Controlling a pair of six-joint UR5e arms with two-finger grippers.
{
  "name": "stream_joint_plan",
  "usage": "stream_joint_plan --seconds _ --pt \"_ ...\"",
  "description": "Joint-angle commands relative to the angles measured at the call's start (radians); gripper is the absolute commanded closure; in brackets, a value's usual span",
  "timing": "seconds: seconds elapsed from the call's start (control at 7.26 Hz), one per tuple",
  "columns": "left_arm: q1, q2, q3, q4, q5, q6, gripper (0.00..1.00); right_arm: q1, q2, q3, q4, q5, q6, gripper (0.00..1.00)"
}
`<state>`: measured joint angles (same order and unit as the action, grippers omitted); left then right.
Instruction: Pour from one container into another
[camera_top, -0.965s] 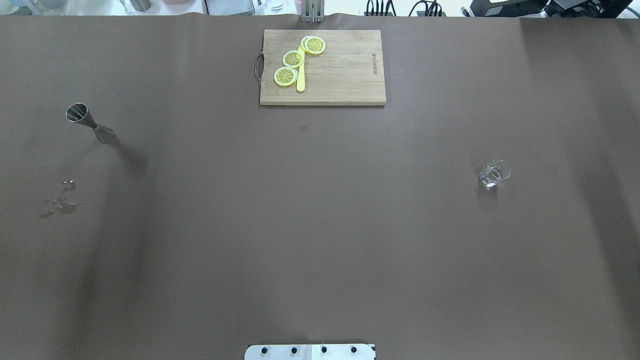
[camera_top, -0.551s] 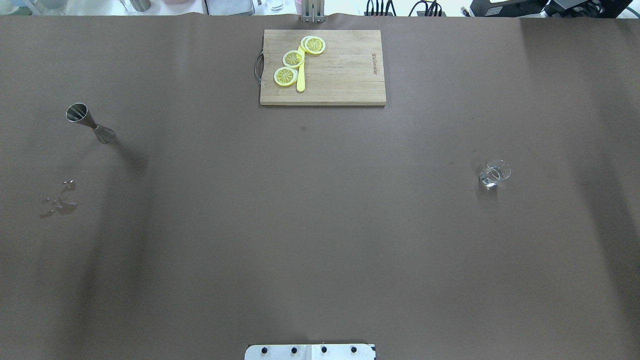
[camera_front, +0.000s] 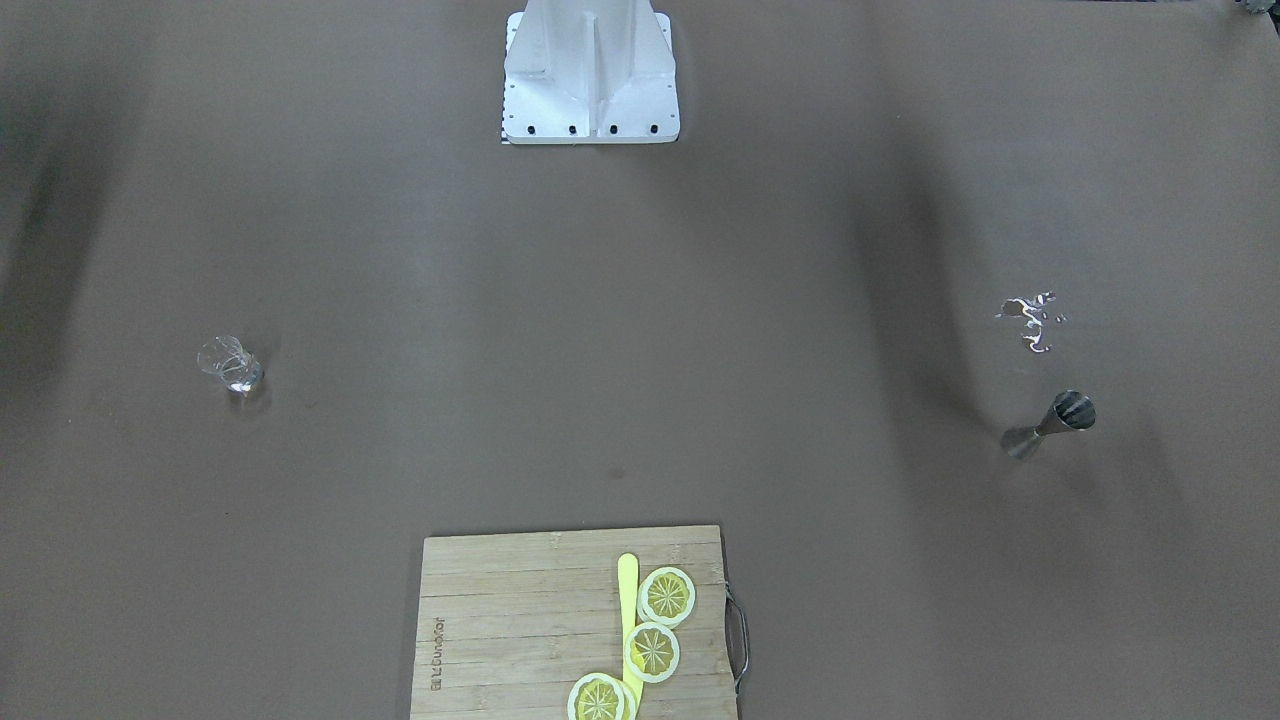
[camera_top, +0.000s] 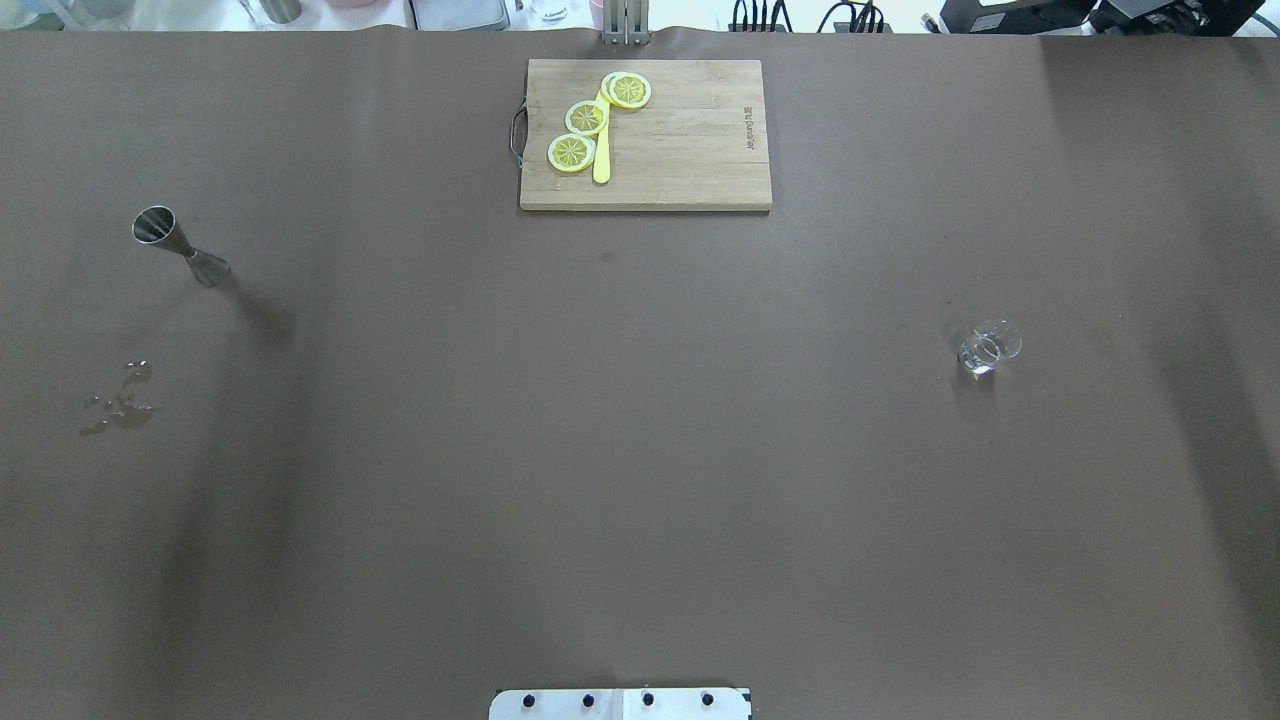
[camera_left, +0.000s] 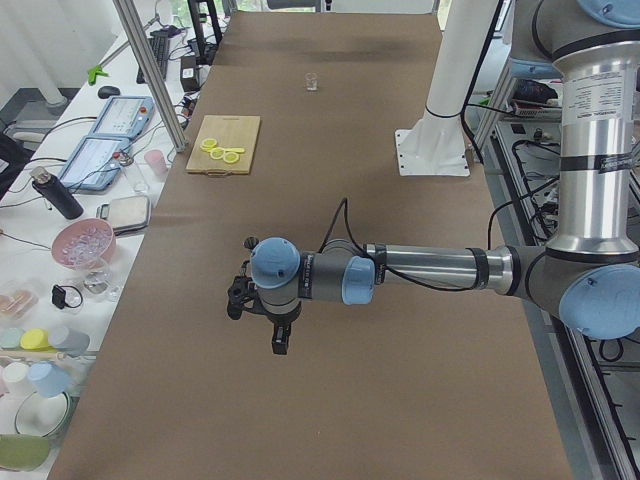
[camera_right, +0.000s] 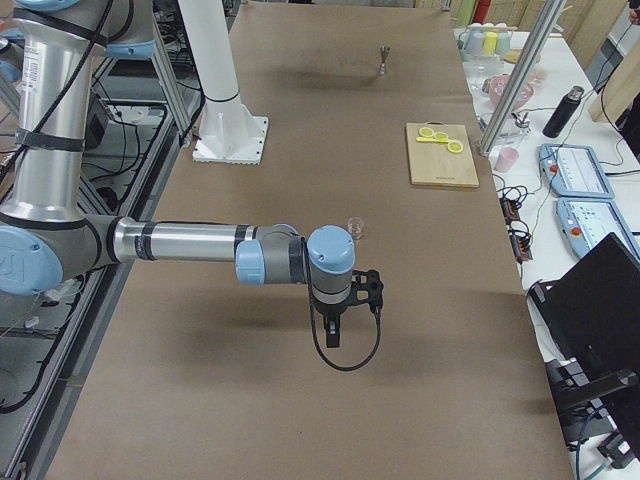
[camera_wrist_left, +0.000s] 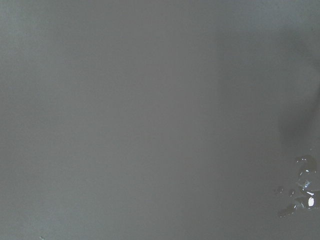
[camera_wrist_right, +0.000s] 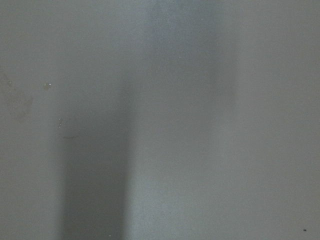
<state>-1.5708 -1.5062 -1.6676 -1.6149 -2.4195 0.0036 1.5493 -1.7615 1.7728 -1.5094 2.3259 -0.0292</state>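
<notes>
The steel jigger (camera_top: 181, 247) stands upright at the table's left, also seen as a small jigger (camera_front: 1050, 424) (camera_right: 383, 60). The clear glass cup (camera_top: 989, 349) stands far off at the right (camera_front: 230, 364) (camera_right: 354, 228) (camera_left: 312, 82). Neither arm reaches into the overhead or front views. My left gripper (camera_left: 281, 343) hangs above the table's left end, pointing down. My right gripper (camera_right: 332, 335) hangs near the table's right end, short of the glass cup. Both show only in the side views, so I cannot tell whether they are open or shut. The wrist views show only brown table and, in the left one, some spilt water.
A wooden cutting board (camera_top: 690, 150) at the back centre carries lemon slices (camera_top: 586, 118) and a yellow knife (camera_top: 601, 165). A small water spill (camera_top: 120, 405) (camera_wrist_left: 302, 187) lies in front of the jigger. The robot's base plate (camera_top: 620, 703) sits at the near edge.
</notes>
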Motion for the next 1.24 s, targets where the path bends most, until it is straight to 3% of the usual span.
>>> stream_joint_plan --seconds 0.0,0.28,0.83,1.1 --pt "0.000 -0.035 0.000 0.000 0.005 0.001 0.02 0.000 0.002 0.002 0.000 0.000 0.000 0.00" --pt "0.000 -0.063 0.000 -0.017 0.032 -0.046 0.03 0.000 -0.001 0.011 0.002 0.003 0.000 0.00" --pt "0.029 -0.057 -0.009 -0.221 0.089 -0.287 0.03 0.000 0.004 0.011 0.002 0.003 0.000 0.00" --pt "0.072 -0.048 -0.075 -0.310 0.193 -0.411 0.03 0.000 -0.001 0.010 0.002 0.001 0.000 0.00"
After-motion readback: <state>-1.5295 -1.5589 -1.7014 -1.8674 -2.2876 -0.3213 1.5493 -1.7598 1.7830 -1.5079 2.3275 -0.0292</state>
